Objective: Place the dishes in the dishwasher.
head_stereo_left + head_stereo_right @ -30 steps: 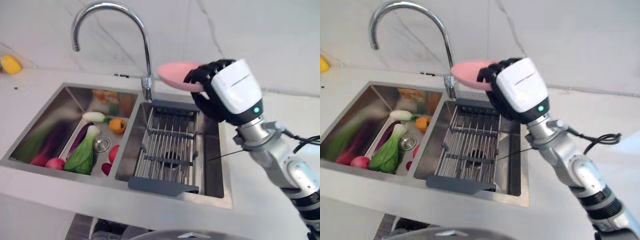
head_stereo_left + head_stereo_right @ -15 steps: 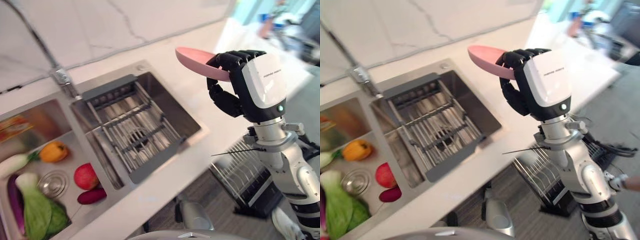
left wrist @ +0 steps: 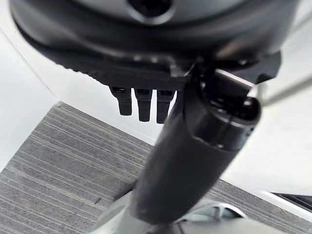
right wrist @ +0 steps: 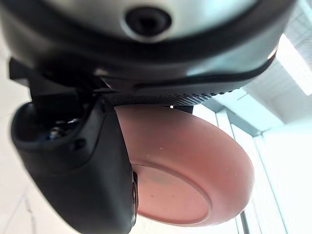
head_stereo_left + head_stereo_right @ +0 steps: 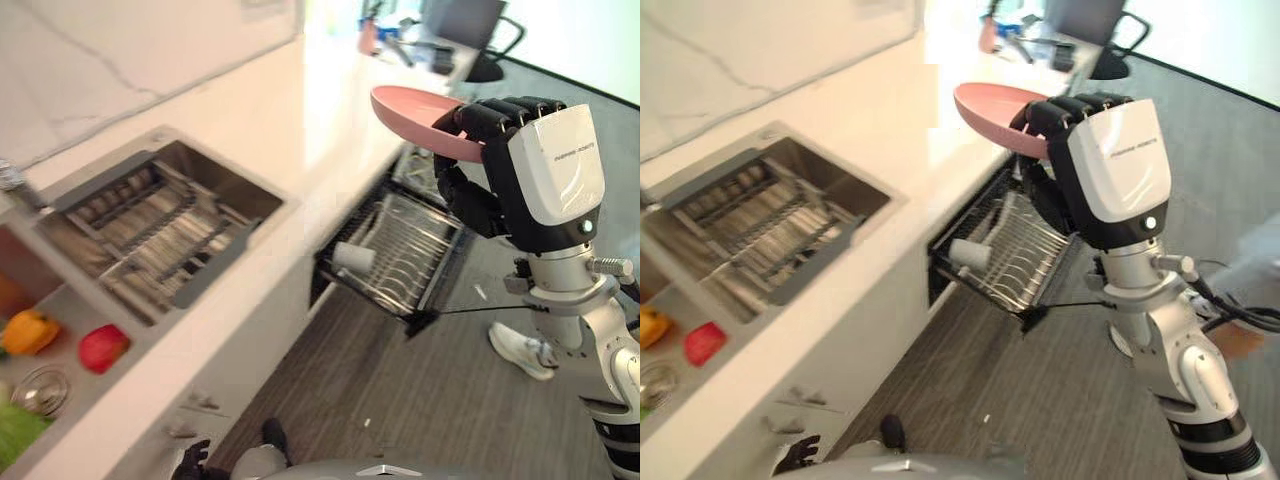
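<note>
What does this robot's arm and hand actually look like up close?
The right hand has dark, segmented fingers and a glossy white back plate with small dark lettering and a small green light near the wrist. The arm below is silver-grey metal with round joints and a black band lower down. The left hand shows short black fingers.

Right hand (image 5: 500, 160) raised, fingers curled.

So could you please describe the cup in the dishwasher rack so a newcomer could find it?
Start at the dishwasher rack pulled out below the white counter. At its near end a white cup lies on its side, the only solid white item among bare wires.
</note>
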